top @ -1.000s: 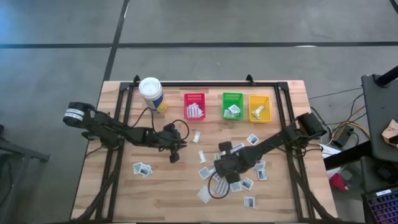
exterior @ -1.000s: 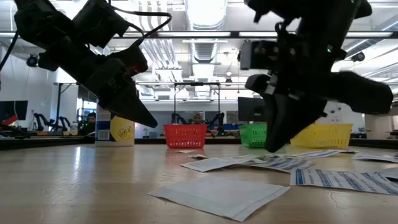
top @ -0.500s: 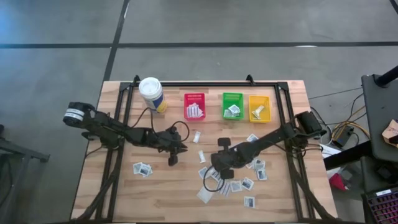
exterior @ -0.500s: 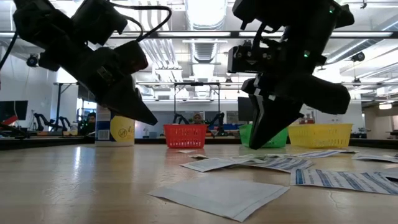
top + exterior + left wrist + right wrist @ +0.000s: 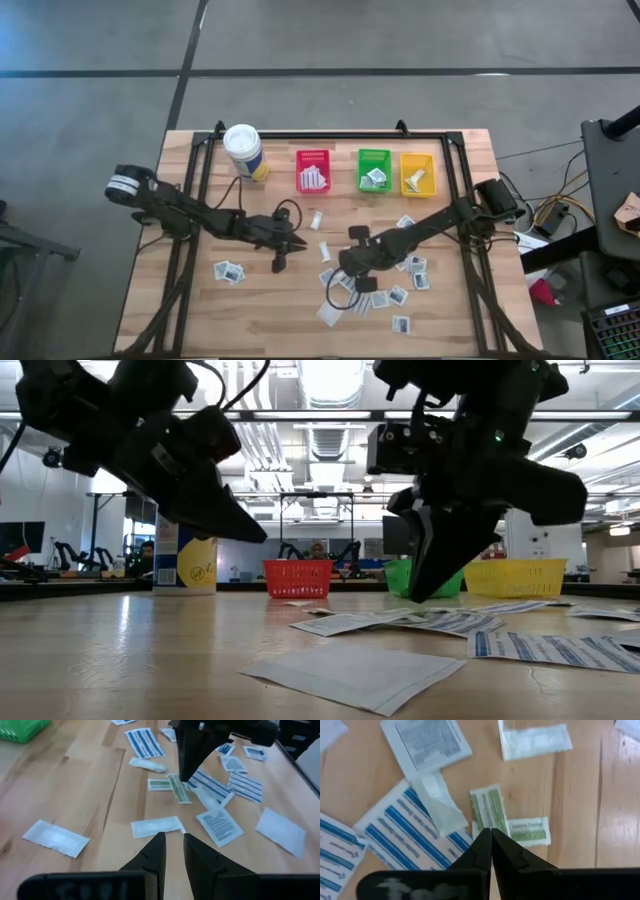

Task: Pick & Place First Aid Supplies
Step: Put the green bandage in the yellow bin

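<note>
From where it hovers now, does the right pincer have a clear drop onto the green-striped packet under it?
Probably yes. The right pincer hangs shut directly over the green-striped packet, which lies on top of the pile with nothing covering it. It would need to open first.

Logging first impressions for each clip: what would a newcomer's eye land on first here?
Probably the litter of white first aid packets on the table's near right part, with the right hand shut and poised over them. Next, the red bin, green bin and yellow bin lined along the far edge. The left hand hangs near the middle.
</note>
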Controlling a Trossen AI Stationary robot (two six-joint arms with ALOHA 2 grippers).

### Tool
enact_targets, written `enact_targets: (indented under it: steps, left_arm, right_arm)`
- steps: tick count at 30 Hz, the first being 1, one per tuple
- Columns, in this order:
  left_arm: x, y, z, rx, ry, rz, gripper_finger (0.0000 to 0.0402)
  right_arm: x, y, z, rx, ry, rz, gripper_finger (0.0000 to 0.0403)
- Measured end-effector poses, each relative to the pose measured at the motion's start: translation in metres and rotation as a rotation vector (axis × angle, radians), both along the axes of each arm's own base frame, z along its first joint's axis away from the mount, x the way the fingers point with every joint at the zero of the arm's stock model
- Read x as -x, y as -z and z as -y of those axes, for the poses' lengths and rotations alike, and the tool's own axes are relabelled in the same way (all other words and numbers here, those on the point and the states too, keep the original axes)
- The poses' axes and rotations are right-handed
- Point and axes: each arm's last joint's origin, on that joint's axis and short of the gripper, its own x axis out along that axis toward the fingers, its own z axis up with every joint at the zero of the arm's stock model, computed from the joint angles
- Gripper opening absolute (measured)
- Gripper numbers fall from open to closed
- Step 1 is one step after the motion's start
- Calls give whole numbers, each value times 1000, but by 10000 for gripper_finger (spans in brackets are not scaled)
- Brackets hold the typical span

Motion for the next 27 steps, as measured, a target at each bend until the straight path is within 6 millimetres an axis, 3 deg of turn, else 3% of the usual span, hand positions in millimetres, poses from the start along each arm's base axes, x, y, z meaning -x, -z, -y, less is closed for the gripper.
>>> enact_targets:
  steps: [8,27]
  left_arm:
    - [-7,19,2,-1,5,-22,64]
    - [-14,30,3,-14,14,9,64]
  right_arm:
    - [4,7,4,9,12,-21,8]
    - [-7,8,26,-20,83,75,8]
